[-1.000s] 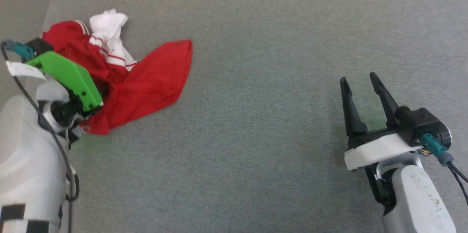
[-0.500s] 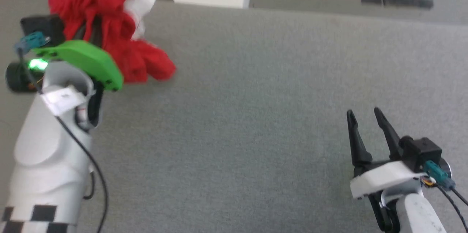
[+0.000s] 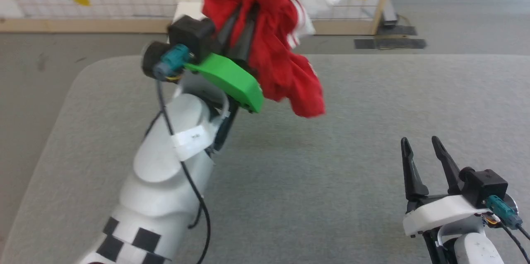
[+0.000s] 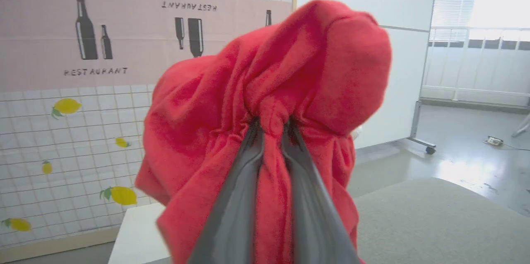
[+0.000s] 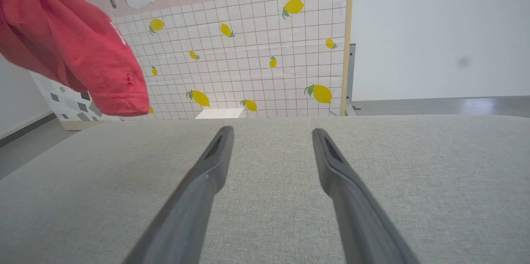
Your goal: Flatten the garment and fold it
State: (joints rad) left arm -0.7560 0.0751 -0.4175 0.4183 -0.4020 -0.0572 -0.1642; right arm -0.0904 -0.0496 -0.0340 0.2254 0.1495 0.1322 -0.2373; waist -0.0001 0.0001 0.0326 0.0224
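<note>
Two tools: left tool [image 4: 271, 127] grips the garment [image 3: 281, 61], hanging bunched above the desk [image 3: 372, 102]; right tool [image 3: 419, 140] stands parted, empty. Soft, light, floppy cloth: probably best taken at a hem corner.

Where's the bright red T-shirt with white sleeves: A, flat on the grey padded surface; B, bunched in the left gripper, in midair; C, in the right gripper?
B: the bright red T-shirt hangs bunched from the left gripper, clear of the grey padded surface; the right gripper stands open and empty.
</note>
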